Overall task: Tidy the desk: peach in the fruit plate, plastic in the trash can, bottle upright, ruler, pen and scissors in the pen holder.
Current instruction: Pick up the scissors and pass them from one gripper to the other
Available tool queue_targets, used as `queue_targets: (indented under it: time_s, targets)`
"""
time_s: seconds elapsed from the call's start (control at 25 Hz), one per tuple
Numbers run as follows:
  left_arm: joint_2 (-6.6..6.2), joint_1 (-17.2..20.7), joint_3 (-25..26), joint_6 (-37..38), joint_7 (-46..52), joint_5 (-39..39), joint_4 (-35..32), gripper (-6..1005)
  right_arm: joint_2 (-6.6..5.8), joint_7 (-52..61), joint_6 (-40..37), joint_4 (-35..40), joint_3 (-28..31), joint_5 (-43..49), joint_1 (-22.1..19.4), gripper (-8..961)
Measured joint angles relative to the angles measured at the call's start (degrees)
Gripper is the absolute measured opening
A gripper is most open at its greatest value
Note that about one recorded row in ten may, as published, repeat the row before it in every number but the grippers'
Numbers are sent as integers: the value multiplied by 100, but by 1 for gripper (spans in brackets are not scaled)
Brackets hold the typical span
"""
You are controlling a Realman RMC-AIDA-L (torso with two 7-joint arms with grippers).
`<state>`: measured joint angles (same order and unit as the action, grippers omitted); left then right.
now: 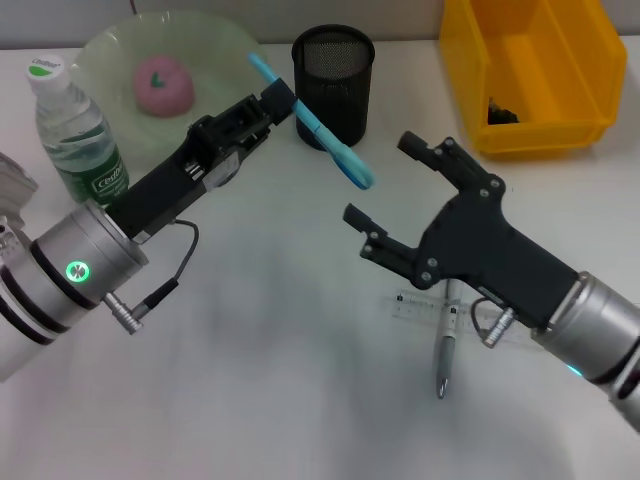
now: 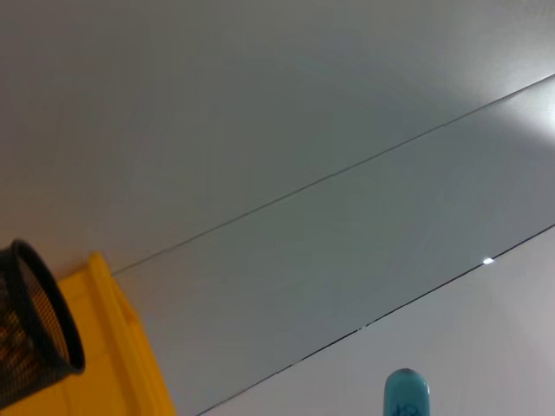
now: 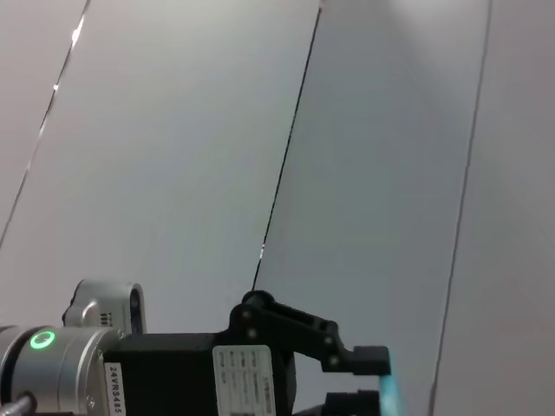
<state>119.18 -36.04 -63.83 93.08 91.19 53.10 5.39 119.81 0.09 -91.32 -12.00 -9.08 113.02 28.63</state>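
Observation:
My left gripper (image 1: 283,101) is shut on the blue scissors (image 1: 335,148), held tilted in the air just left of the black mesh pen holder (image 1: 334,68); the scissors' tip (image 2: 406,394) shows in the left wrist view. My right gripper (image 1: 379,178) hangs open and holds nothing, above the clear ruler (image 1: 418,307) and the silver pen (image 1: 445,352), which lie on the desk. The pink peach (image 1: 163,84) rests in the pale green fruit plate (image 1: 215,45). The bottle (image 1: 75,130) stands upright at the left. The yellow trash can (image 1: 545,70) holds something dark.
The pen holder (image 2: 30,334) and the yellow bin (image 2: 126,355) also appear in the left wrist view. The left arm (image 3: 217,368) shows in the right wrist view. White desk surface (image 1: 280,380) lies between the arms.

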Motion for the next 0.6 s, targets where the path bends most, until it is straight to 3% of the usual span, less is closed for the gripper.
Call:
queue_targets:
  time_s: [0.6]
  targets:
    - [0,-55,236,145,96,113,357,299,7,-395,353,-235,158,25,320,775]
